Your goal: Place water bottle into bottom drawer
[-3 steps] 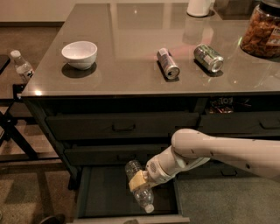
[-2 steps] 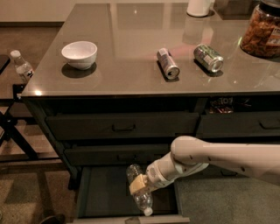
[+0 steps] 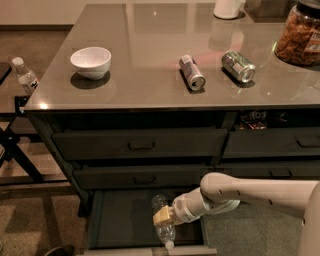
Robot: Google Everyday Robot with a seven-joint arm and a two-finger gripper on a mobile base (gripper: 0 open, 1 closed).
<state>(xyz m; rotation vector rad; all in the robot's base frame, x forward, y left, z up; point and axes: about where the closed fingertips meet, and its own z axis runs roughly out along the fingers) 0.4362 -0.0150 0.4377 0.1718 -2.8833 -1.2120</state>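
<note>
The water bottle [image 3: 164, 231] is a small clear ribbed bottle with a white cap. It lies inside the open bottom drawer [image 3: 122, 222], cap pointing to the drawer's front edge. My gripper [image 3: 163, 217] reaches in from the right and is shut across the bottle's middle, low in the drawer. The two drawers above are closed. I cannot tell whether the bottle rests on the drawer floor.
On the grey tabletop [image 3: 150, 87] are a white bowl [image 3: 90, 61], two cans on their sides [image 3: 192, 73] [image 3: 238, 66], a snack jar [image 3: 300, 35] and a white container [image 3: 228, 8]. A labelled bottle [image 3: 24, 75] stands on a black stand at the left.
My gripper and the water bottle have moved a little lower and toward the front of the open bottom drawer. Nothing on the tabletop has moved.
</note>
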